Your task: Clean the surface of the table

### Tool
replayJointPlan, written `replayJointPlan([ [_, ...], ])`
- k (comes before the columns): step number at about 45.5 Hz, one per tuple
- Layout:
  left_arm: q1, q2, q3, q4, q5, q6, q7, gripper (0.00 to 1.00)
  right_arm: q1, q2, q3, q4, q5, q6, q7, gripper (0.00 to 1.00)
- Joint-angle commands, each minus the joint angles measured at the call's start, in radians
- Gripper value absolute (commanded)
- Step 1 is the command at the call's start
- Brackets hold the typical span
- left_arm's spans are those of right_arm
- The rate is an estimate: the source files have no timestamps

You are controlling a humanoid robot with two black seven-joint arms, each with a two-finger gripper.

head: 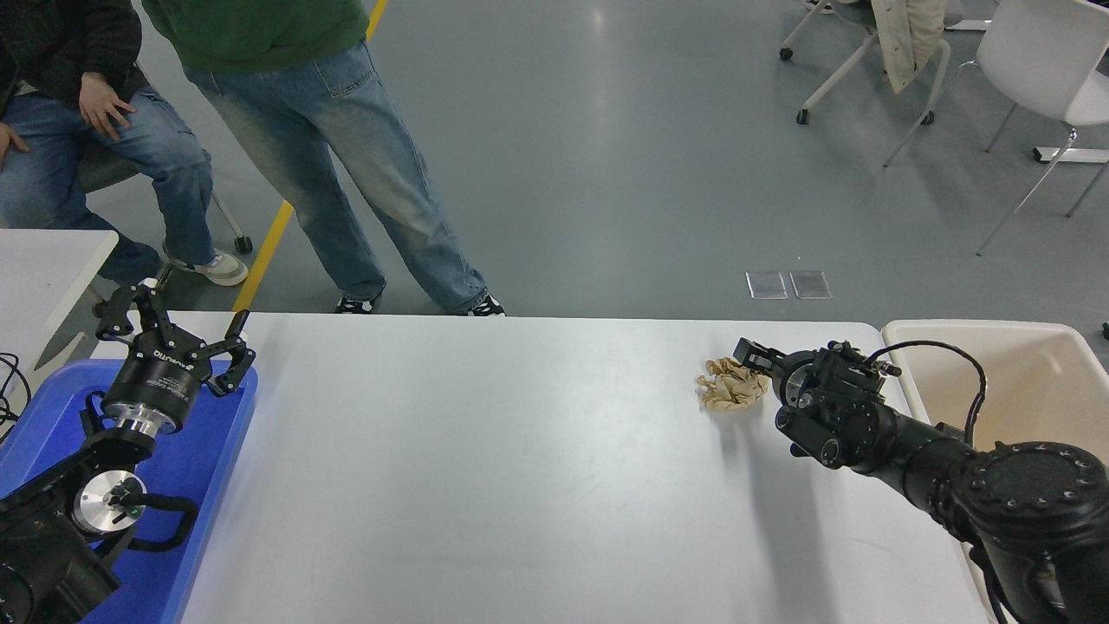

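The table surface (520, 468) is a wide light grey-white top that fills the lower half of the head view. A crumpled beige paper wad (730, 386) lies on it near the far right corner. My right gripper (755, 362) comes in from the right and its tip is right at the wad, touching or overlapping its right side. It is open and does not grip the wad. My left gripper (178, 342) is open and empty, parked at the lower left above the blue tray (204, 468).
A cream-white bin (1022, 381) stands just past the table's right edge. A smaller white table corner (43, 260) is at the far left. One person stands and another sits (346, 173) beyond the far edge. Chairs (1040, 69) stand at the upper right.
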Motion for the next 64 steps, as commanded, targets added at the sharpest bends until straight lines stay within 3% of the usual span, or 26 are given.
replayJointPlan([
  [1,0.000,0.000,0.000,0.000,0.000,0.000,0.000,1.00,0.003,0.000,0.038,0.031,0.044,0.000,0.001,0.99],
  [50,0.000,0.000,0.000,0.000,0.000,0.000,0.000,1.00,-0.017,0.000,0.079,0.112,0.080,-0.026,0.012,0.96],
  [53,-0.002,0.000,0.000,0.000,0.000,0.000,0.000,1.00,-0.019,0.000,0.076,0.112,0.069,-0.026,0.012,0.93],
  [64,-0.002,0.000,0.000,0.000,0.000,0.000,0.000,1.00,-0.026,0.000,0.014,0.116,0.067,-0.023,0.039,0.65],
])
